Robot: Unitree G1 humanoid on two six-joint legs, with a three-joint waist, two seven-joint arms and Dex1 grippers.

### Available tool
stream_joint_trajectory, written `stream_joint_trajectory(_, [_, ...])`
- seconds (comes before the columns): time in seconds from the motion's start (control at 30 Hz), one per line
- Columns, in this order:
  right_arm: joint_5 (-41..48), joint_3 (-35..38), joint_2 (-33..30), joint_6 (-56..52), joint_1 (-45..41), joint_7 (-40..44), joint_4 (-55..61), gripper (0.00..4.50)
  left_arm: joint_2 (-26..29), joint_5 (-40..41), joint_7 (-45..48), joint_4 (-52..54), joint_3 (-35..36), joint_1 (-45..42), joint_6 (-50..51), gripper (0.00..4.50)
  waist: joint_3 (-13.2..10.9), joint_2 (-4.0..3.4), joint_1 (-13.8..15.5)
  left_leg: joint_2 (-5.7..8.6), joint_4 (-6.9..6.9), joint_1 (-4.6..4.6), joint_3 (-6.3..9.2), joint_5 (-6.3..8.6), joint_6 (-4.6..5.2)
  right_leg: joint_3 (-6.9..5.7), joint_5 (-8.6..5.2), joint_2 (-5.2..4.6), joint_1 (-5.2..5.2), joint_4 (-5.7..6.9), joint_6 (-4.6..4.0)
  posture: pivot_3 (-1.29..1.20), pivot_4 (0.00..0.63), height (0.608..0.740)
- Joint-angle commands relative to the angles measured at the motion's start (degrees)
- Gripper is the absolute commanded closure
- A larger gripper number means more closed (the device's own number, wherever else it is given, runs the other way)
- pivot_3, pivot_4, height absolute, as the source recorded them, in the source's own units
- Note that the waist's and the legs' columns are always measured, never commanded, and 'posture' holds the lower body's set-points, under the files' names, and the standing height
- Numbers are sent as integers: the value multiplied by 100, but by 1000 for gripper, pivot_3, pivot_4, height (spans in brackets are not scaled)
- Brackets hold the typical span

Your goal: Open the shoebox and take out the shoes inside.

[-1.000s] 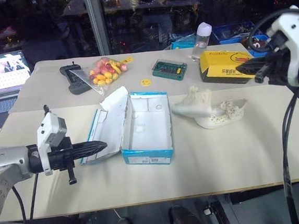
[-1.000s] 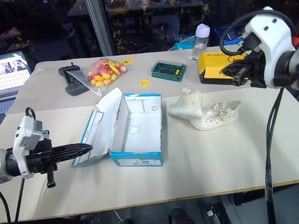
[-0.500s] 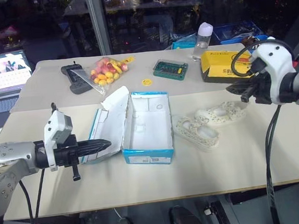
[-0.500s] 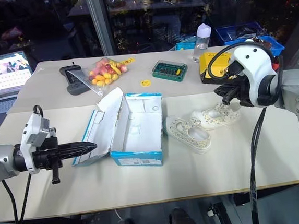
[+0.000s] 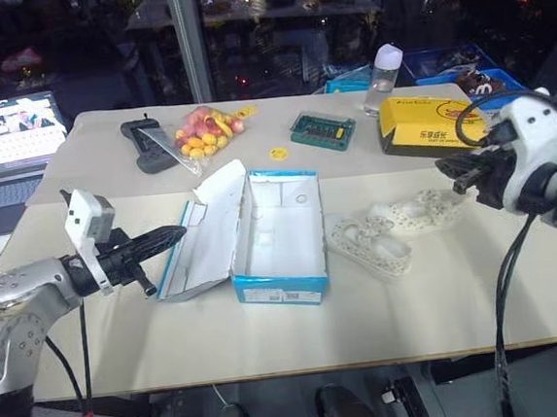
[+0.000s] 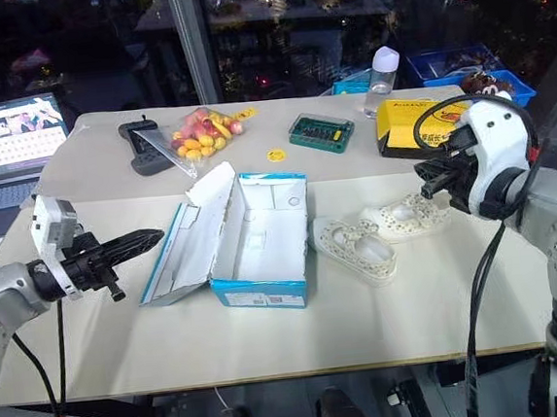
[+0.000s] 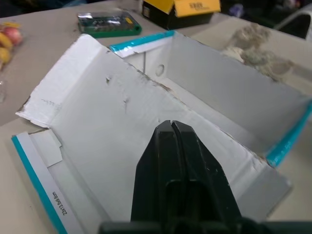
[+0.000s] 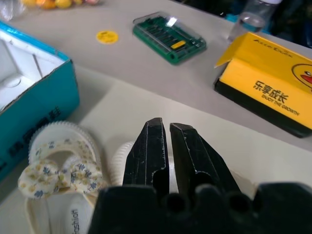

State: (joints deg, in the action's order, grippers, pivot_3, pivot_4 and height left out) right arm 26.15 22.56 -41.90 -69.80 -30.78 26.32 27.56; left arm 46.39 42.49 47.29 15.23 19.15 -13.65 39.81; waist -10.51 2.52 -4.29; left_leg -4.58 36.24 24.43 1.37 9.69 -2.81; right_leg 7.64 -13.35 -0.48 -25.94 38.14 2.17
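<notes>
Shoebox [image 5: 276,238] sits open and empty mid-bench, both shoes [image 5: 397,229] out beside it w/ nothing held — left end effector [image 5: 169,236] closed, right end effector [image 6: 430,178] nearly closed, so task looks done; next: retract arms.

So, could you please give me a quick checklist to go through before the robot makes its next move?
1. Shoebox open, lid folded back to the left: ok.
2. Box interior empty, only white cardboard showing: ok.
3. Both shoes out on the table: ok. One shoe lies just right of the box, the other beyond it.
4. Right gripper free of the shoes: ok. Its fingers are nearly together with nothing between them, above the shoes.
5. Left gripper empty: ok. It is shut, pointing at the inside of the lid.
6. Left gripper touching the lid: cannot tell.
</notes>
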Motion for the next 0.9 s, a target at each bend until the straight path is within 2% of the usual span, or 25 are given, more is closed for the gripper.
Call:
stream_joint_trajectory(0.03, [-32,370,235,416,335,-267,466,4026,-177,-92,-265,-39,143,-70,-199,4500,0,0,18,0,0,0,1,0,0,0,1,0,0,0,0,0,150,726])
stream_joint_trajectory(0.17, [-239,532,605,866,815,-699,910,4026,-509,-432,-992,-297,326,-155,-396,4500,1,0,34,2,1,-3,2,-1,1,0,1,0,13,-4,1,0,150,726])
stream_joint_trajectory(0.37, [-508,239,794,1117,1129,-1153,1223,4026,-404,-706,-1291,-457,750,74,-567,4500,1,0,10,1,7,-17,2,-1,0,3,9,0,27,-4,7,0,150,726])
stream_joint_trajectory(0.6, [-751,-320,904,1477,1581,-1238,1110,4026,-475,-1009,-1744,-768,1009,132,-661,4500,1,1,16,3,11,-38,2,-1,0,3,-11,-2,61,-13,-27,0,150,726])
stream_joint_trajectory(0.73, [-711,-219,1179,1708,1741,-1296,962,4026,-628,-1060,-1974,-938,1213,180,-732,4500,3,3,22,5,10,-41,3,-1,-1,3,-12,-4,67,-17,-27,0,150,726])
stream_joint_trajectory(0.9, [-1002,-424,1237,2195,1967,-1364,651,4026,-902,-1167,-2341,-1017,1436,229,-981,4500,3,5,24,5,9,-42,3,-1,-1,3,-11,-4,68,-19,-26,0,150,726])
